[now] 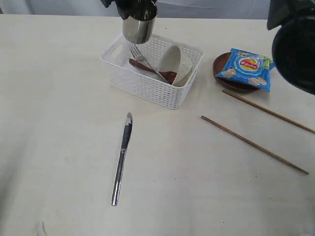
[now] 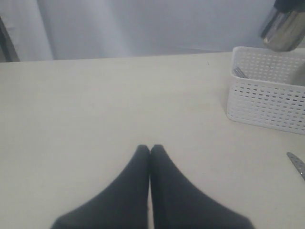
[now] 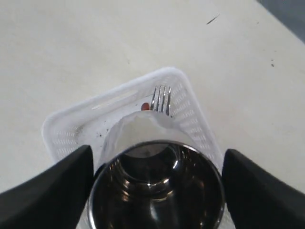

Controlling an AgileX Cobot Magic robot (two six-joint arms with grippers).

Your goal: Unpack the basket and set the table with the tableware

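The steel cup (image 1: 139, 24) hangs above the white basket (image 1: 147, 88), grasped in the right hand (image 3: 155, 183). Inside the basket lie a fork (image 1: 145, 63), a wooden spoon (image 1: 147, 69) and a bowl (image 1: 172, 61). On the counter (image 1: 59, 123) around it lie a knife (image 1: 122, 157), two chopsticks (image 1: 253, 144) and a chip bag (image 1: 248, 68) on a brown plate (image 1: 221, 64). The left hand (image 2: 150, 150) is clenched on nothing, over the counter.

- The basket (image 1: 147, 91) sits on the surface (image 1: 59, 123), the cup (image 1: 139, 27) in the air above it.
- Fork (image 1: 142, 60), spoon (image 1: 168, 76) and bowl (image 1: 173, 61) lie in the basket.
- The knife (image 1: 122, 157) lies before the basket.
- The plate (image 1: 217, 66) sits right of the basket, the chip bag (image 1: 247, 69) on it.
- 2 chopsticks (image 1: 253, 144) lie before the plate.
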